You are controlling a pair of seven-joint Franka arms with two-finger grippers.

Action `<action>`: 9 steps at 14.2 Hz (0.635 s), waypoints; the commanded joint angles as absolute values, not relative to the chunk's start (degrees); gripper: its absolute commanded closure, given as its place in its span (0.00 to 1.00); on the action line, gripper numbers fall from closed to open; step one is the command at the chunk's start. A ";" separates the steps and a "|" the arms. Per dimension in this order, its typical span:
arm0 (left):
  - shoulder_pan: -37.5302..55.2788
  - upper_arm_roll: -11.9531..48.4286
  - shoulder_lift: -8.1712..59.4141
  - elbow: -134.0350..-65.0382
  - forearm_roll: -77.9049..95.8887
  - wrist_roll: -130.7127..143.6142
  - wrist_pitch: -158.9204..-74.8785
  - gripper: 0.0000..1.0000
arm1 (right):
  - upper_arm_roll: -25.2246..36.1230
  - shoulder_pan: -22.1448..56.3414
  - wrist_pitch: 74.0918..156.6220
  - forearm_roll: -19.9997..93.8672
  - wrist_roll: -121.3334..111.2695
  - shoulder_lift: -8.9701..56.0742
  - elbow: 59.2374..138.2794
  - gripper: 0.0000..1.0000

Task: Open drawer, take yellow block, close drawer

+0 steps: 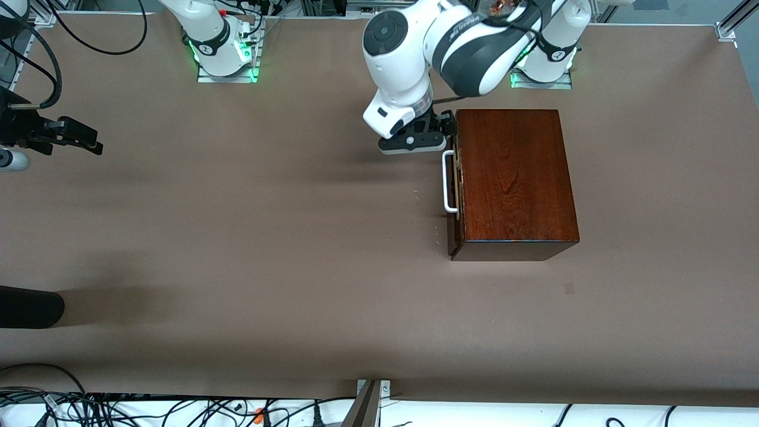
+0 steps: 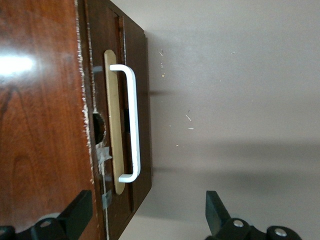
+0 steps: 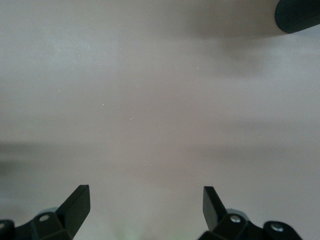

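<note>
1. The box (image 1: 513, 178) stands on the table (image 1: 296, 237) in the upper middle of the front view, toward the left arm's end.
2. The drawer (image 1: 456, 228) is shut. Its dark front sits flush in the box face that looks toward the right arm's end, and shows only as a thin strip along the box's edge.
3. The white handle (image 1: 449, 181) runs along that front, with both its ends fixed to it.
4. The left gripper (image 1: 412, 141) hangs high by the box corner closest to the bases, just above the handle's upper end in the frame.
5. In the left wrist view the left gripper (image 2: 147, 212) has its fingers (image 2: 80, 212) spread wide. One is over the box top (image 2: 40, 125) and the other over bare table, with the drawer front (image 2: 141, 75) and handle (image 2: 132, 125) ahead of them.
6. The right gripper (image 1: 77, 137) waits at the frame's edge, at the right arm's end of the table.
7. In the right wrist view the right gripper (image 3: 145, 205) has its fingers (image 3: 77, 205) spread over bare table, holding nothing.
8. A dark rounded object (image 1: 29, 307) pokes in at the same edge, lower in the frame.
</note>
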State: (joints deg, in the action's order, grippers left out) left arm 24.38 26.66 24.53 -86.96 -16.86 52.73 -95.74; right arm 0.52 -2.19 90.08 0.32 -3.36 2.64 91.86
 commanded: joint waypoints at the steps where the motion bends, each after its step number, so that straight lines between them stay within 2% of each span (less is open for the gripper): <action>1: 24.08 26.46 25.22 -89.11 -18.37 50.45 -99.22 0.00 | 0.18 -2.90 88.95 1.49 -3.87 3.34 90.35 0.00; 5: 23.03 26.28 25.92 -93.42 -20.04 49.05 -103.70 0.00 | 0.18 -2.90 88.95 1.49 -3.87 3.25 90.35 0.00; 9: 21.97 26.19 28.21 -93.43 -20.47 49.13 -104.50 0.00 | 0.18 -2.90 88.95 1.49 -3.87 3.25 90.35 0.00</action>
State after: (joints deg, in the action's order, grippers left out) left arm 22.59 25.99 27.58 -93.08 -18.39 50.13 -103.52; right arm 0.52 -2.19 90.08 0.32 -3.36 2.64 91.85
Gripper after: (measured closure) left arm 0.000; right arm 0.000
